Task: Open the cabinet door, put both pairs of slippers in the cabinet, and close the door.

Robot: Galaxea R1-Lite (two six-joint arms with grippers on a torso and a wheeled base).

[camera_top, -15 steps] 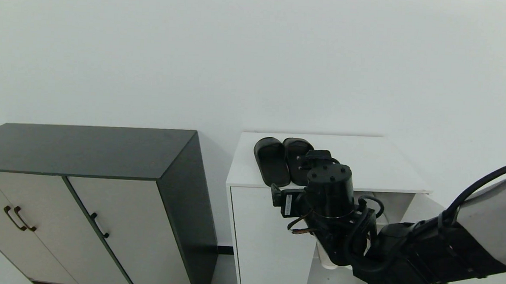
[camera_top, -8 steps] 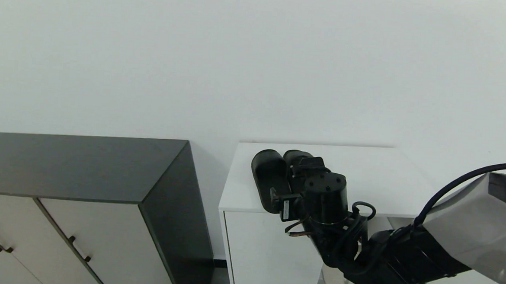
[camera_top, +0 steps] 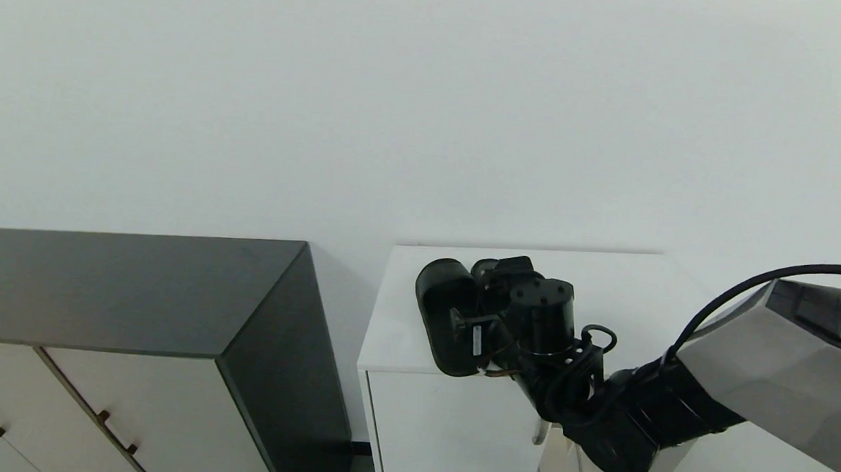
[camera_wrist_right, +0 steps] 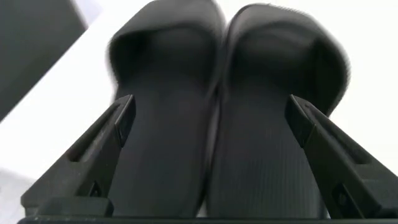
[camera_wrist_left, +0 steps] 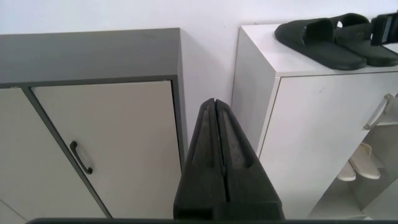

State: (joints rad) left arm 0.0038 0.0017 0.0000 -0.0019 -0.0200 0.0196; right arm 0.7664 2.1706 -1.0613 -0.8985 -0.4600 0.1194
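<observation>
Since the black slippers (camera_wrist_right: 217,130) lie side by side, touching, on the top of the white cabinet (camera_top: 619,297) with their strap ends on the far side, we read the step in hand as the pick-up of this pair. Around them stands the right gripper (camera_wrist_right: 210,115). Its fingers (camera_wrist_right: 93,162) are spread wide, one along each outer edge of the pair, and hold nothing. We cannot tell from the wrist view whether the tips brush the rubber or stand just clear of it.

Lower down, a pair of pale slippers (camera_wrist_left: 360,163) sits on a low shelf of the same cabinet, beyond a white panel with a bar handle (camera_wrist_left: 380,112). We take that panel for the closed left door, and the opened one to be right of the shelf, though the angle leaves it uncertain. So the task looks to us roughly half done: door open, one pair stowed, one pair to go, door to shut.

Well apart from all this, the left gripper (camera_wrist_left: 216,124) hangs in front of the gap between the white cabinet and the dark-topped cabinet (camera_top: 123,285), its fingers pressed flat together and empty.

Next, we judge, the right fingers must squeeze inward evenly so both slippers are pinched as one. They must then lift the pair clear of the top and carry it down past the front edge to the shelf without one slipping loose.
</observation>
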